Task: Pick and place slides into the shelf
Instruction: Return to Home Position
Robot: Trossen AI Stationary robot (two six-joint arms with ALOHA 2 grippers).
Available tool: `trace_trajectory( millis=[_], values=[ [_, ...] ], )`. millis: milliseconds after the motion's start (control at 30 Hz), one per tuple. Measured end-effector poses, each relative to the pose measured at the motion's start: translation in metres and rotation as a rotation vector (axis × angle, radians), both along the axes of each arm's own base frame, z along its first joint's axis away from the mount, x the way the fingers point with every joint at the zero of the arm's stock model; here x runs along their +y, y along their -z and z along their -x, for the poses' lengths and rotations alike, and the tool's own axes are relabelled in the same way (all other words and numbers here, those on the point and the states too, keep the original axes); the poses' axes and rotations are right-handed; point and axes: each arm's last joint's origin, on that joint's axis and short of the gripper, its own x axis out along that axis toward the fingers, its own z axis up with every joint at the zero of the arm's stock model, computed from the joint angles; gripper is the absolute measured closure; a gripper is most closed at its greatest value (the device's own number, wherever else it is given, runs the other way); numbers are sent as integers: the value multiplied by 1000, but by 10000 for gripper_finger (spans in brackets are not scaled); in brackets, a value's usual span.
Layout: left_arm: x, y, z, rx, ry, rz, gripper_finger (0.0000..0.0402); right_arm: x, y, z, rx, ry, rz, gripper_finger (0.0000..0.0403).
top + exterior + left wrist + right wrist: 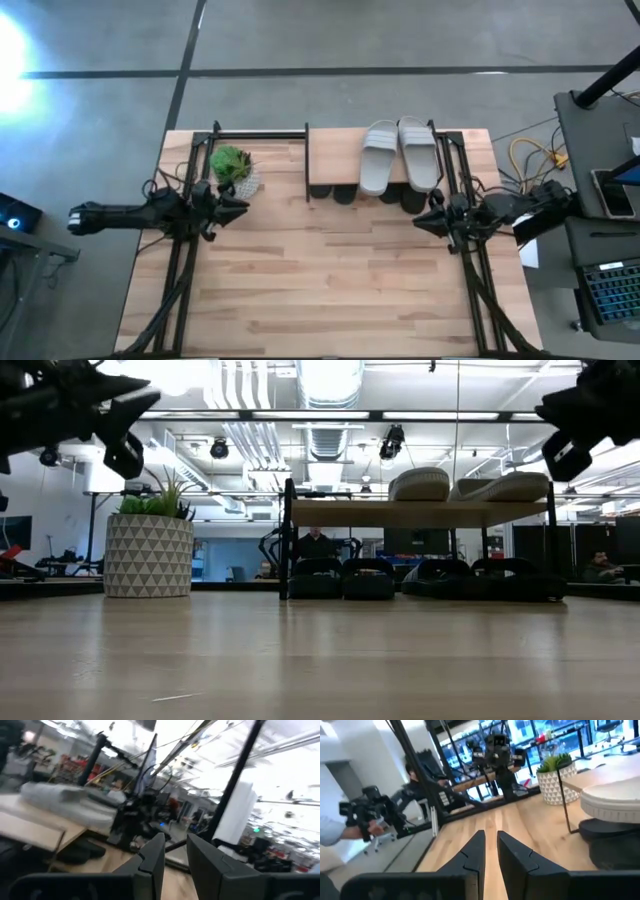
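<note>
Wooden table point(330, 290) fills the lower frame from above. Shelf point(335, 160) at upper centre carries two grey slides point(380, 160). Black slides point(368, 580) beneath it show only toes from above. Left gripper point(243, 205) mid-left and right gripper point(418, 222) mid-right hover, fingers nearly pressed together, empty.

**Plant, Laptop and Cables Around the Bench**

A potted plant point(233, 168) in a white patterned pot is set on the wooden bench point(330, 290), towards its far left corner. Off the bench's right edge, an open laptop point(612, 290) is placed on a dark side desk, and yellow cables point(530, 155) are seen nearby.
</note>
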Motion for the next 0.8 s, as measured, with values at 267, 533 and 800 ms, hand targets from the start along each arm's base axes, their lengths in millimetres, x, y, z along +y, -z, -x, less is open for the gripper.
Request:
trace_trajectory(
  millis=[267, 533, 800],
  values=[
    [0, 6, 4, 55, -6, 6, 334, 1, 22, -7, -20, 35, 127, 360],
    [0, 6, 4, 50, 5, 56, 334, 0, 21, -7, -5, 58, 181, 360],
    [0, 9, 2, 79, 4, 52, 334, 1, 23, -8, 22, 68, 182, 360]
  ],
)
